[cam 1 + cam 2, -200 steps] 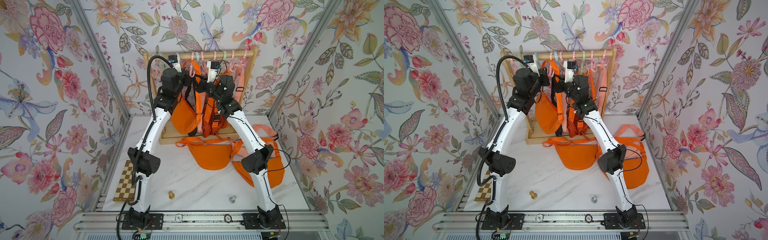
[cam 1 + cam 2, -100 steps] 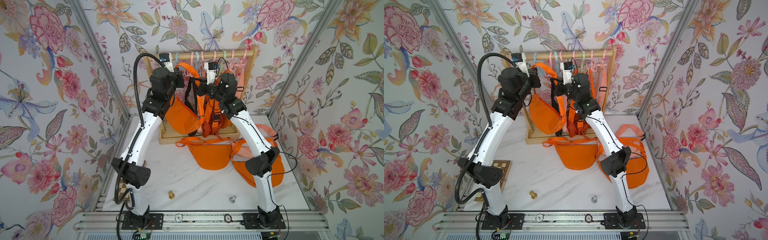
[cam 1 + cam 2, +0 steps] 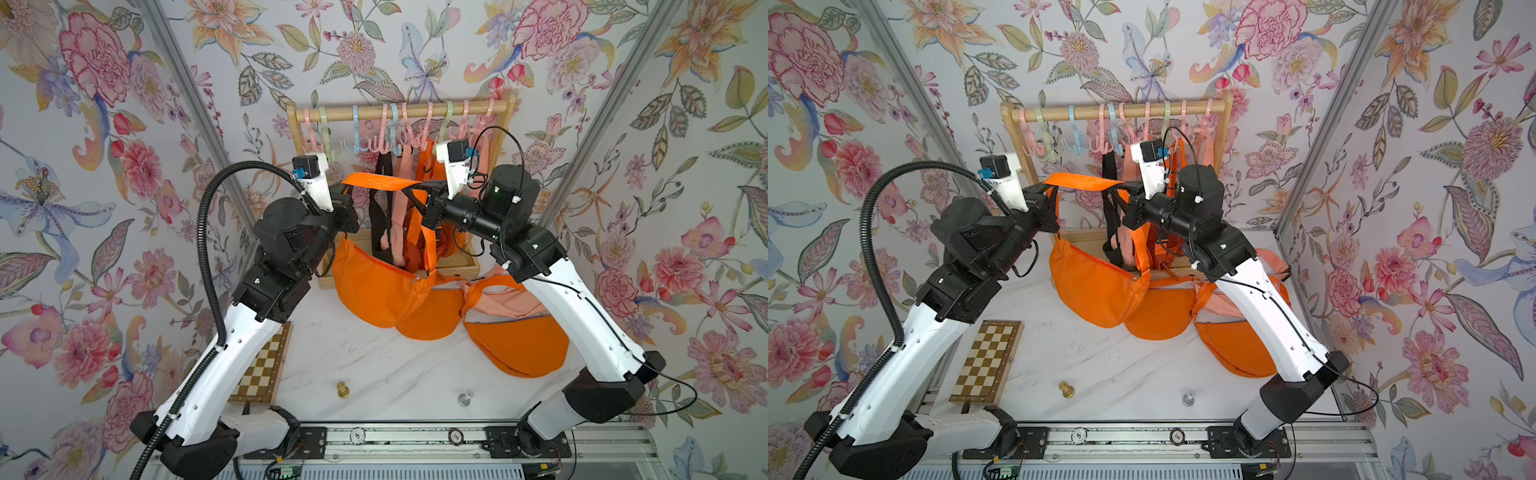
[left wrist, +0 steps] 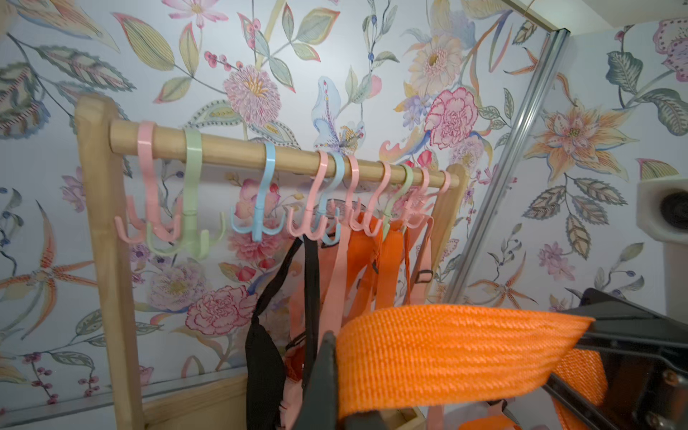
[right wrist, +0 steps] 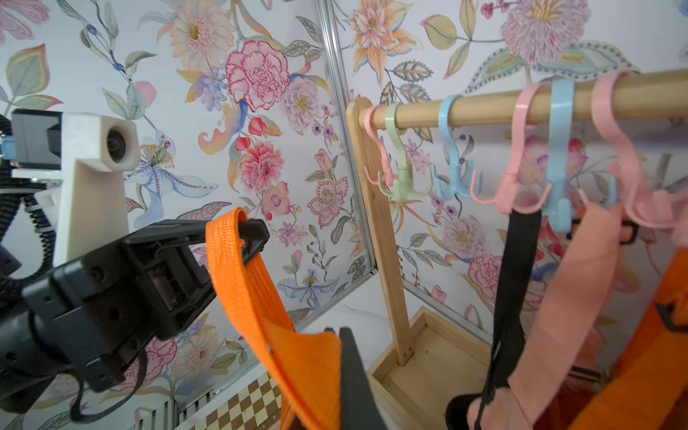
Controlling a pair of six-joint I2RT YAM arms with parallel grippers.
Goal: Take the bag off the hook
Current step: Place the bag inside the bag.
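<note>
An orange bag (image 3: pixel 374 286) (image 3: pixel 1096 286) hangs by its orange strap (image 3: pixel 378 180) (image 3: pixel 1081 181), which runs taut between my two grippers in front of the rack. My left gripper (image 3: pixel 345 198) (image 3: pixel 1051 199) is shut on one end of the strap and my right gripper (image 3: pixel 419 194) (image 3: pixel 1126 195) on the other. The strap (image 4: pixel 446 353) crosses the lower right of the left wrist view beside my left gripper (image 4: pixel 372 404). In the right wrist view the strap (image 5: pixel 260 298) runs from my left gripper (image 5: pixel 245 231) to my right gripper (image 5: pixel 337 379). The pastel hooks (image 3: pixel 376 143) hang behind and above, and the strap touches none.
A wooden rod (image 3: pixel 399 110) carries several hooks with black, peach and orange straps (image 3: pixel 384 199) hanging at its right half. Two orange bags (image 3: pixel 432 320) (image 3: pixel 519 345) lie on the marble table. Near the front are a chessboard (image 3: pixel 266 365), a gold piece (image 3: pixel 342 389) and a silver piece (image 3: pixel 465 397).
Both grippers have come up and away from the hook row with the strap. The strap is held between the two grippers, and the bag now hangs forward of the rack.
</note>
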